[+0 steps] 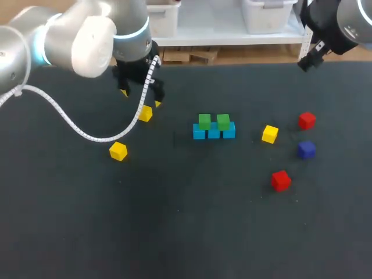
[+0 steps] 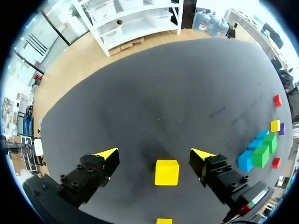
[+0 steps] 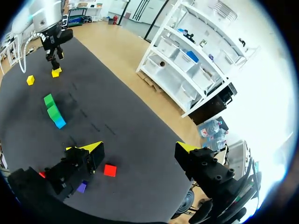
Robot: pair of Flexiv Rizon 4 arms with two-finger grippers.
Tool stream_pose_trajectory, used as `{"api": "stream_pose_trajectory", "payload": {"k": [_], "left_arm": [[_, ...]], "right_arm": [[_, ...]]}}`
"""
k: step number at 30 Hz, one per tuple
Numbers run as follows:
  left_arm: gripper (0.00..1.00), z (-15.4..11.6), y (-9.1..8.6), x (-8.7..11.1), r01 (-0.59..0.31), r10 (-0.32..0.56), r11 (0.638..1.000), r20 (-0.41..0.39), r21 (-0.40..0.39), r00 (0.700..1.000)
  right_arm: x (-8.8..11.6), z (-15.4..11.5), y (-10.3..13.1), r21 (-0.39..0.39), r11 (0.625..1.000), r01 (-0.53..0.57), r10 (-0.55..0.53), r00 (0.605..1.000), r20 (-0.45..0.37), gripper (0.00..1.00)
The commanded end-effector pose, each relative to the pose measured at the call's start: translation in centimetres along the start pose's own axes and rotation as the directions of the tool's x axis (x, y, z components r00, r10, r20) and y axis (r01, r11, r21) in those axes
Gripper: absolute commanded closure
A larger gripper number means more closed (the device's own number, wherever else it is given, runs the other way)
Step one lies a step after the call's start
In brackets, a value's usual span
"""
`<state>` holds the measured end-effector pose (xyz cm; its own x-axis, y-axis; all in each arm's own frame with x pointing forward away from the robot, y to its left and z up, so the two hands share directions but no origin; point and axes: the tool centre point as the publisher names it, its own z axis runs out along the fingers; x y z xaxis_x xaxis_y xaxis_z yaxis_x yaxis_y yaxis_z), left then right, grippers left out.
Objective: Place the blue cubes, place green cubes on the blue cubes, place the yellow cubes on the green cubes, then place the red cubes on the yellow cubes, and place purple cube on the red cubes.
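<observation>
yellow cube (image 2: 167,172), smooth, sharp-edged, below spread left gripper (image 2: 155,154); dark matte table (image 2: 163,93).

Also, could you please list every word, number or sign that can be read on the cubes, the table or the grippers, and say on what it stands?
No text can be read here.
Blue cubes, green cubes, yellow cubes, red cubes, purple cube: plain coloured faces, no print.
Table: dark surface, no marks.
Left gripper, right gripper: no legible label.
</observation>
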<state>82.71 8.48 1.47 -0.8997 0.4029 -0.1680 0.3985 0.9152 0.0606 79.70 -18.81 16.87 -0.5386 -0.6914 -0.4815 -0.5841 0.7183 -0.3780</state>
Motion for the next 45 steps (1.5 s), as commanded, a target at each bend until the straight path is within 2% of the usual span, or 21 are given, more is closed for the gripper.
{"api": "stream_pose_trajectory", "payload": {"k": [1, 3, 7, 12, 16, 18, 20, 22, 23, 24, 25, 26, 27, 30, 32, 34, 37, 39, 40, 45], "left_arm": [[0.00, 0.1, 0.5, 0.0, -0.033, 0.033, 0.999, -0.072, -0.004, 0.997], [0.00, 0.3, 0.8, 0.3, -0.047, 0.045, 0.999, -0.082, -0.026, 0.996], [0.00, 0.6, 1.1, 1.1, -0.046, 0.044, 0.999, -0.094, -0.015, 0.995], [0.00, 0.5, -0.2, 1.7, -0.066, 0.067, 0.998, -0.094, 0.020, 0.993], [0.00, 1.2, -0.6, 2.0, -0.055, 0.060, 0.997, -0.110, 0.049, 0.992], [0.18, 1.2, -0.7, 2.0, -0.065, 0.070, 0.997, -0.107, 0.046, 0.992], [0.00, 1.1, -0.9, 2.2, -0.070, 0.075, 0.996, -0.106, 0.051, 0.991], [0.00, 1.0, -1.0, 2.3, -0.075, 0.080, 0.996, -0.106, 0.053, 0.991], [0.05, 1.1, -1.0, 2.3, -0.074, 0.080, 0.996, -0.107, 0.054, 0.991], [0.24, 1.1, -1.0, 2.4, -0.073, 0.079, 0.996, -0.109, 0.055, 0.991], [0.33, 1.0, -1.0, 2.5, -0.073, 0.080, 0.996, -0.109, 0.059, 0.991], [0.37, 0.9, -1.1, 2.5, -0.074, 0.080, 0.995, -0.109, 0.060, 0.991], [0.49, 0.7, -1.1, 2.6, -0.075, 0.081, 0.995, -0.108, 0.061, 0.991], [0.58, 0.5, -1.4, 3.0, -0.084, 0.090, 0.995, -0.107, 0.061, 0.990], [0.73, 0.5, -1.5, 3.4, -0.087, 0.093, 0.994, -0.112, 0.065, 0.989], [0.76, 0.4, -1.7, 3.9, -0.091, 0.098, 0.993, -0.117, 0.070, 0.988], [0.70, 0.0, -1.9, 4.5, -0.096, 0.105, 0.993, -0.115, 0.074, 0.988], [0.78, 0.0, -1.9, 4.7, -0.095, 0.104, 0.992, -0.116, 0.079, 0.988], [1.00, -0.1, -2.0, 4.8, -0.101, 0.110, 0.992, -0.116, 0.080, 0.987], [1.00, -0.1, -2.3, 5.0, -0.116, 0.125, 0.989, -0.111, 0.088, 0.986]], "right_arm": [[0.1, 0.0, 0.1, 0.006, 1.000, -0.001, 0.001, 1.000, 0.002, 0.00], [0.1, 0.0, 0.1, 0.006, 1.000, -0.001, 0.001, 1.000, 0.002, 0.00], [0.1, 0.0, 0.1, 0.006, 1.000, -0.001, 0.001, 1.000, 0.002, 0.00], [0.1, 0.0, 0.1, 0.006, 1.000, -0.001, 0.001, 1.000, 0.002, 0.00], [0.1, 0.0, 0.1, 0.006, 1.000, -0.001, 0.001, 1.000, 0.002, 0.00], [0.1, 0.0, 0.1, 0.006, 1.000, -0.001, 0.001, 1.000, 0.002, 0.00], [0.1, 0.0, 0.1, 0.006, 1.000, -0.001, 0.001, 1.000, 0.002, 0.00], [0.1, 0.0, 0.1, 0.006, 1.000, -0.001, 0.001, 1.000, 0.002, 0.00], [0.1, 0.0, 0.1, 0.006, 1.000, -0.001, 0.001, 1.000, 0.002, 0.00], [0.1, 0.0, 0.1, 0.006, 1.000, -0.001, 0.001, 1.000, 0.002, 0.00], [0.1, 0.0, 0.1, 0.006, 1.000, -0.001, 0.001, 1.000, 0.002, 0.00], [0.1, 0.0, 0.1, 0.006, 1.000, -0.001, 0.001, 1.000, 0.002, 0.00], [0.1, 0.0, 0.1, 0.006, 1.000, -0.001, 0.001, 1.000, 0.002, 0.00], [0.1, 0.0, 0.1, 0.006, 1.000, -0.001, 0.001, 1.000, 0.002, 0.00], [0.1, 0.0, 0.1, 0.006, 1.000, -0.001, 0.001, 1.000, 0.002, 0.00], [0.1, 0.0, 0.1, 0.006, 1.000, -0.001, 0.001, 1.000, 0.002, 0.00], [0.1, 0.0, 0.1, 0.006, 1.000, -0.001, 0.001, 1.000, 0.002, 0.00], [0.1, 0.0, 0.1, 0.006, 1.000, -0.001, 0.001, 1.000, 0.002, 0.00], [0.1, 0.0, 0.1, 0.006, 1.000, -0.001, 0.001, 1.000, 0.002, 0.00], [0.1, 0.0, 0.1, 0.006, 1.000, -0.001, 0.001, 1.000, 0.002, 0.00]]}}
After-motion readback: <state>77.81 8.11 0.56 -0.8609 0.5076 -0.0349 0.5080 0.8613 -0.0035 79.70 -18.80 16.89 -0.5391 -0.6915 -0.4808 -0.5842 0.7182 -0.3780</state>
